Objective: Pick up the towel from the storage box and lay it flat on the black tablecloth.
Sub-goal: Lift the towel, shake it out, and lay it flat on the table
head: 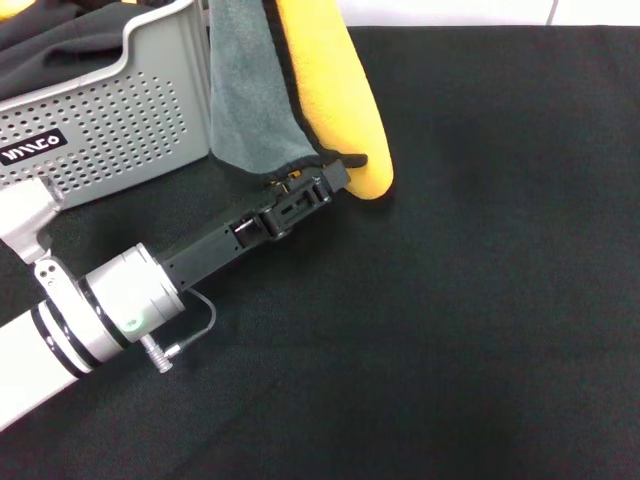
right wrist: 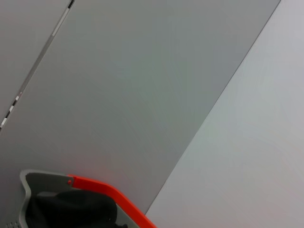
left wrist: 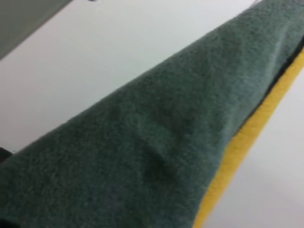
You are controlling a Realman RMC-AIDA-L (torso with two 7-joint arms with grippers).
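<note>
Your left hand is part open at the towel's lower edge, which hangs above the black tablecloth, beside the storage box.

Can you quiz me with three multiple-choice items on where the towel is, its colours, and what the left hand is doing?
1. Where is the towel?
A. Lying in the storage box
B. Hanging above the black tablecloth, beside the storage box
C. Spread flat on the black tablecloth

2. Which colours are its two faces?
A. Grey and yellow-orange
B. Red and white
C. Blue and green

3. What is the left hand doing?
A. Parked away from the towel
B. Resting inside the storage box
C. Meeting the towel's lower edge

Answers: 1 B, it hangs folded to the right of the storage box, over the black tablecloth. 2 A, both faces show side by side. 3 C, its tip sits at the hanging edge.
</note>
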